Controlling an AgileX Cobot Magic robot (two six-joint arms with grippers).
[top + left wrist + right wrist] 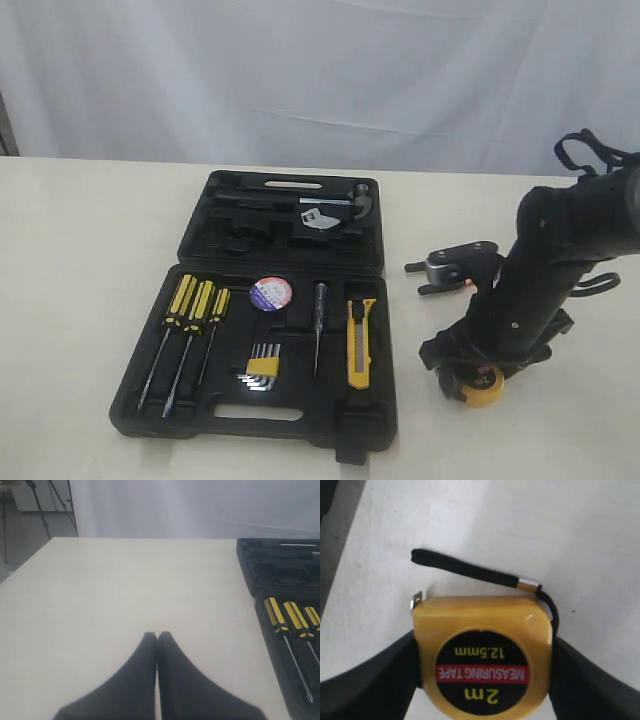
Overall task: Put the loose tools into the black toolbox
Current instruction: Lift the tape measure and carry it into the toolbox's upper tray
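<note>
Cream table (80,300), white curtain behind. Right of the black toolbox (150,415), off its front corner: tape measure (482,655) lies face up, right gripper (483,637) pinching its two sides (strap trails beyond). You'd carry it leftward to reach the case. Further back, same side: pliers (450,268), loose. Left gripper (157,640), pressed together and empty, hangs left of the toolbox.

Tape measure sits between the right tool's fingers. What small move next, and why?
Probably lift straight up: the right tool looks closed on the tape measure, which rests on the table beside the toolbox, so it must clear the rim.
</note>
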